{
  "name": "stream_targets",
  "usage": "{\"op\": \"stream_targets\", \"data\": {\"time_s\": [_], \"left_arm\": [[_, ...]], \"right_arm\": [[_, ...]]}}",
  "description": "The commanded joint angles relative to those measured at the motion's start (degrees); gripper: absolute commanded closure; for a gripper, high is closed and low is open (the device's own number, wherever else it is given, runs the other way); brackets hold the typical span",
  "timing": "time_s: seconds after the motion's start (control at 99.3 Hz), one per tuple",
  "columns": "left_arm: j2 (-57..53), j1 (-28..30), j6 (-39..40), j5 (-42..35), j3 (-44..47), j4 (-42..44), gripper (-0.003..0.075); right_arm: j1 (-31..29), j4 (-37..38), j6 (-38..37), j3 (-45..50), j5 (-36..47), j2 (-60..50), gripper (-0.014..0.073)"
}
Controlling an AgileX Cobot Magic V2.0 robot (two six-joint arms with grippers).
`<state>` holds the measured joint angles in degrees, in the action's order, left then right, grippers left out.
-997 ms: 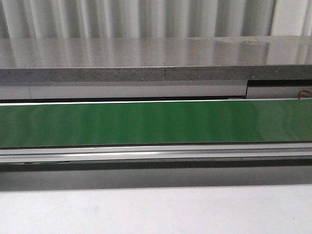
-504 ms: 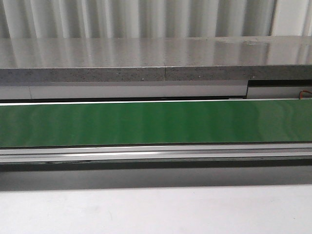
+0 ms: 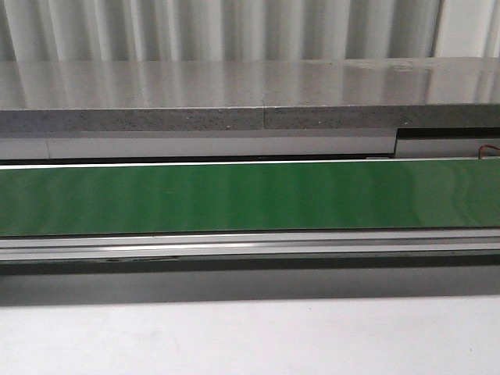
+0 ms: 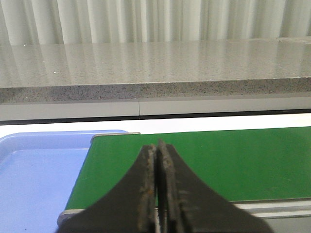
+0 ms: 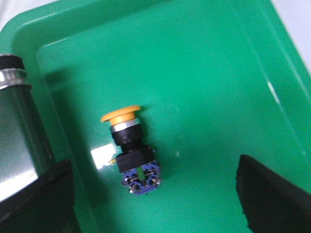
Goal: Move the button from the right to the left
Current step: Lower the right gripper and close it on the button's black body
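The button (image 5: 129,148) lies on its side in a green tray (image 5: 209,73): yellow-orange cap, black collar, blue contact block. My right gripper (image 5: 154,167) hovers above it, open, its two dark fingers (image 5: 272,194) spread wide on either side of the button and not touching it. My left gripper (image 4: 156,160) is shut with nothing between its fingers, and it hangs over the end of the green conveyor belt (image 4: 233,160). Neither gripper nor the button shows in the front view.
A blue tray (image 4: 34,174) sits beside the belt's end near the left gripper. A shiny metal cylinder with a black cap (image 5: 14,121) stands just outside the green tray's rim. The green belt (image 3: 250,199) runs across the front view below a grey stone counter (image 3: 250,94).
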<state>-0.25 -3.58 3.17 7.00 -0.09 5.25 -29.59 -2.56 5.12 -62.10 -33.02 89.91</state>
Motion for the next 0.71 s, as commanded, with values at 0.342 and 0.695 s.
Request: {"op": "stream_targets", "data": {"time_s": [0.342,0.695], "left_arm": [[-2.01,-0.35,0.6,-4.66,1.43,-0.37,0.074],[-2.01,-0.35,0.6,-4.66,1.43,-0.37,0.074]], "right_arm": [[-1.08,-7.6,9.04,-5.34,4.3,8.6,-0.0071],[-1.53,-7.58,10.13,-6.63,5.46,13.11,-0.0071]]}}
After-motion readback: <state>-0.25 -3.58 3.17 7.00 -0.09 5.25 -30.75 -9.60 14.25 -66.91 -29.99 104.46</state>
